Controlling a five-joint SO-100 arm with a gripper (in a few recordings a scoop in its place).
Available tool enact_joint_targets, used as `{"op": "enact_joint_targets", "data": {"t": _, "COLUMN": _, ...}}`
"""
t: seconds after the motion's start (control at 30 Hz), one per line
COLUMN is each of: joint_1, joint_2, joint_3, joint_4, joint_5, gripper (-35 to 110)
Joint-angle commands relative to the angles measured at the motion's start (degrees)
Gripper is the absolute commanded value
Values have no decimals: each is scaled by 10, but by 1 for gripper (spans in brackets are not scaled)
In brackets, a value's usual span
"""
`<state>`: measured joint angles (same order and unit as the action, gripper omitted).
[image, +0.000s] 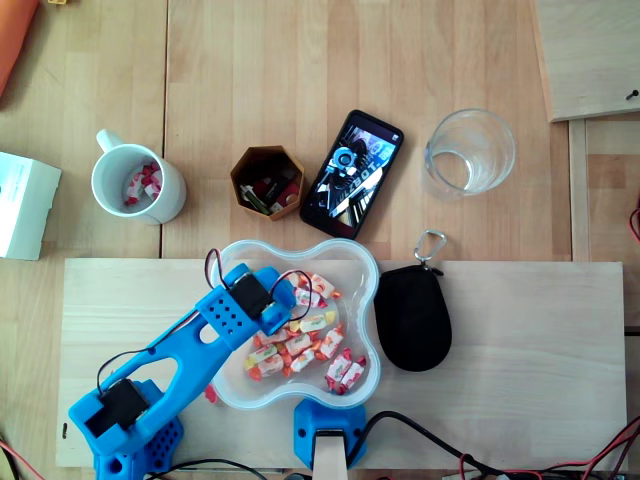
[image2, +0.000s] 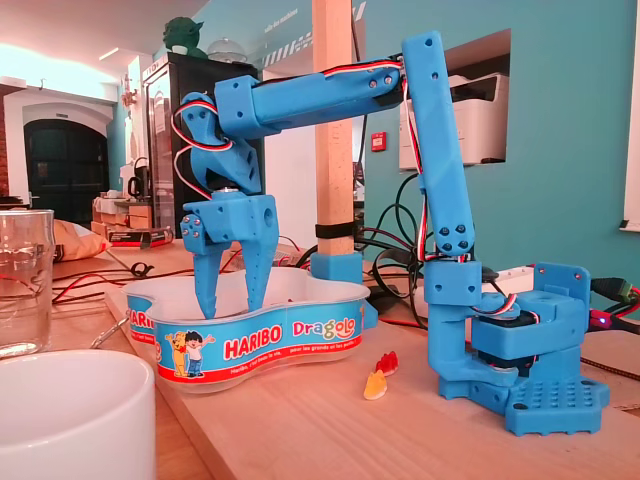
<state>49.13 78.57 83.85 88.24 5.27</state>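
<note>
HARIBO, Dragolo on candy tub (image2: 300, 342)

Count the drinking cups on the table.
2. A white mug holding wrapped sweets stands upper left in the overhead view; a clear glass stands upper right, beside the phone.

Clear straight above the gripper (image2: 231, 308) inside the low-walled Haribo tub (image2: 300, 335); in the overhead view, hemmed right by a black pouch (image: 412, 318), far by phone (image: 352, 173), hexagonal pot (image: 267, 181) and mug (image: 138, 183), with bare board (image: 540, 340) right of the pouch.
</note>
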Motion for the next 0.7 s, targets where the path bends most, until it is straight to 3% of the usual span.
{"op": "enact_joint_targets", "data": {"t": 0.0, "joint_1": 4, "joint_2": 40, "joint_3": 2, "joint_4": -6, "joint_5": 11, "gripper": 25}}
{"op": "enact_joint_targets", "data": {"t": 0.67, "joint_1": 4, "joint_2": 105, "joint_3": 156, "joint_4": -100, "joint_5": 3, "gripper": 25}}
